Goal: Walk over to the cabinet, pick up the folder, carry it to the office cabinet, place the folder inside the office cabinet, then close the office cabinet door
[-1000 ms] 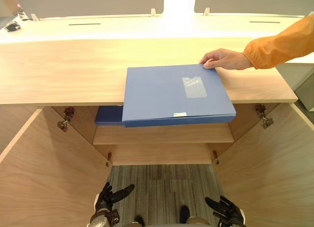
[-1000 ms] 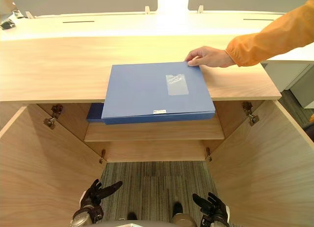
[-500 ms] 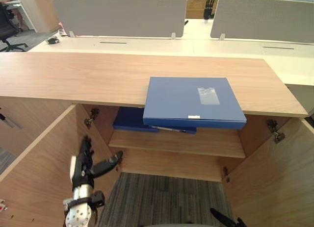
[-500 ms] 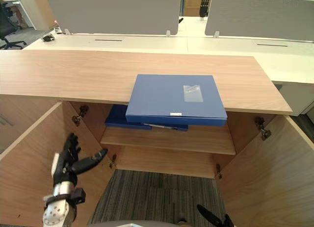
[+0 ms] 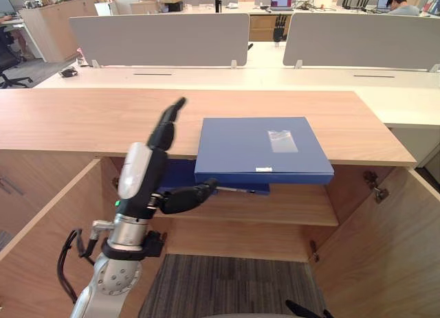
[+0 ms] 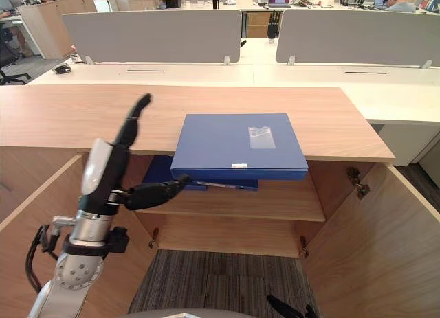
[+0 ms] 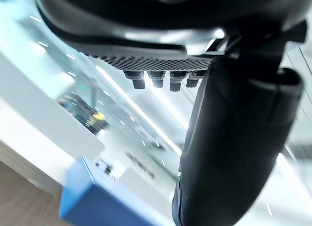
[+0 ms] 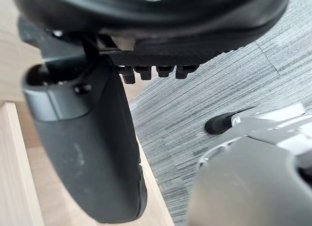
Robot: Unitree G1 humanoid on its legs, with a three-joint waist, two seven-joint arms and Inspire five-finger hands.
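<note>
Up from low by the floor, your left robot hand [image 5: 146, 179] now stands just left of the folder [image 5: 258, 150]. Nearest you, well below the folder, the right robot hand [image 6: 285, 308] hangs with fingers loosely spread, holding nothing. The left one has fingers straight and thumb stretched towards the folder's front edge, gripping nothing; it looks posed to take that edge from below. The folder lies flat on the surface [image 5: 82, 119], its front overhanging the open cabinet [image 5: 385, 249], which leaves a lip to grasp. Beneath the folder, a second folder [image 5: 179, 174] rests on the shelf [image 5: 289, 207].
</note>
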